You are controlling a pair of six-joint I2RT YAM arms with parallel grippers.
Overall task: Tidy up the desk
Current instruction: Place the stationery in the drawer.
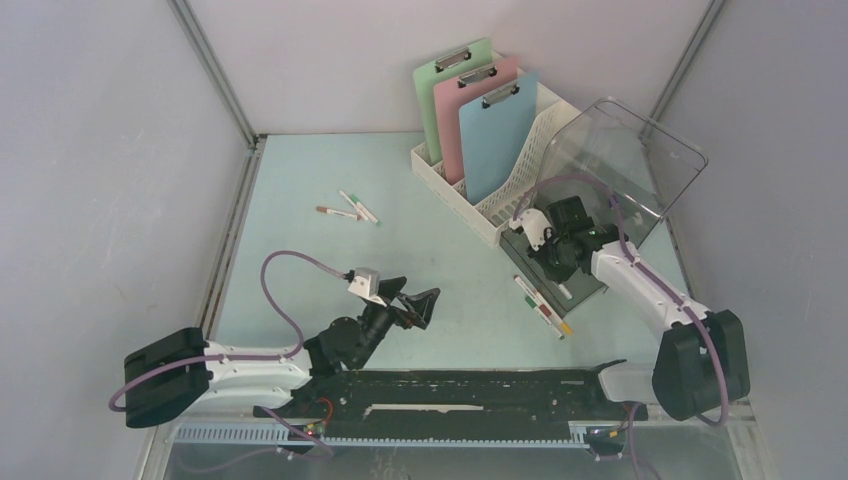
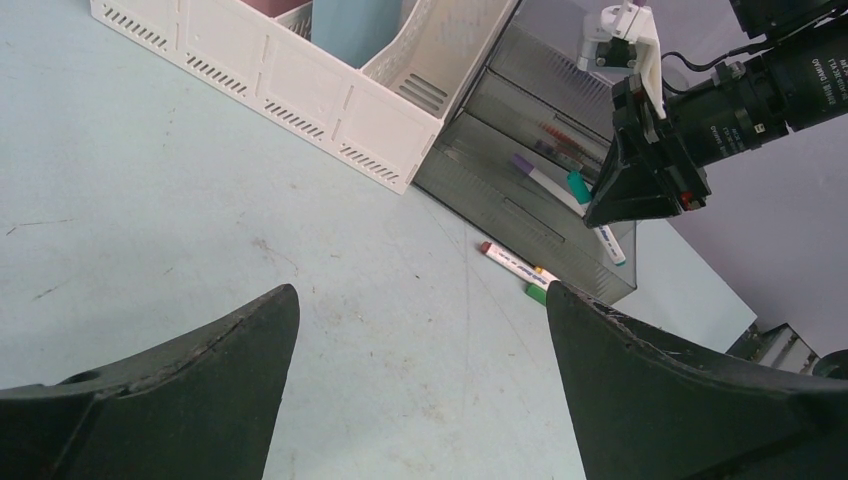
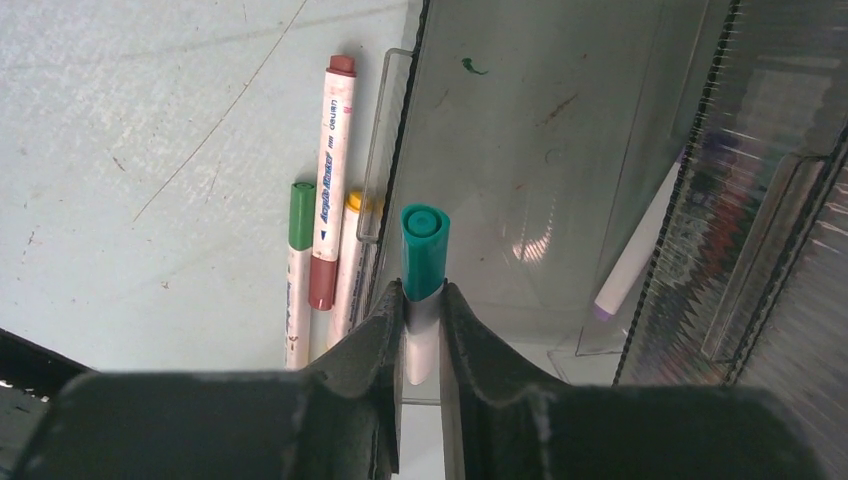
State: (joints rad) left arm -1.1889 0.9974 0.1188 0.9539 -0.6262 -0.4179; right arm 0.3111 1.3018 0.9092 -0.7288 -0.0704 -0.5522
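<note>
The desk [image 1: 330, 170] is a pale mint-blue tabletop. My right gripper [image 3: 424, 292] is shut on a white marker with a teal cap [image 3: 424, 245], held over the front rim of a smoky clear box [image 3: 520, 150]; the top view shows that gripper [image 1: 555, 255] above the box's tray [image 1: 590, 290]. Inside the box lies a purple-tipped marker [image 3: 630, 260]. Three markers, green [image 3: 299, 260], red [image 3: 330, 180] and yellow [image 3: 352, 250], lie on the desk against the box's outer wall. My left gripper [image 2: 420, 290] hangs open over bare desk, nothing between its fingers.
A white file rack [image 1: 480, 195] holds green, pink and blue clipboards at the back. The box's clear lid [image 1: 625, 165] stands raised behind the tray. Three more markers [image 1: 345, 208] lie far left of the rack. Walls close in both sides.
</note>
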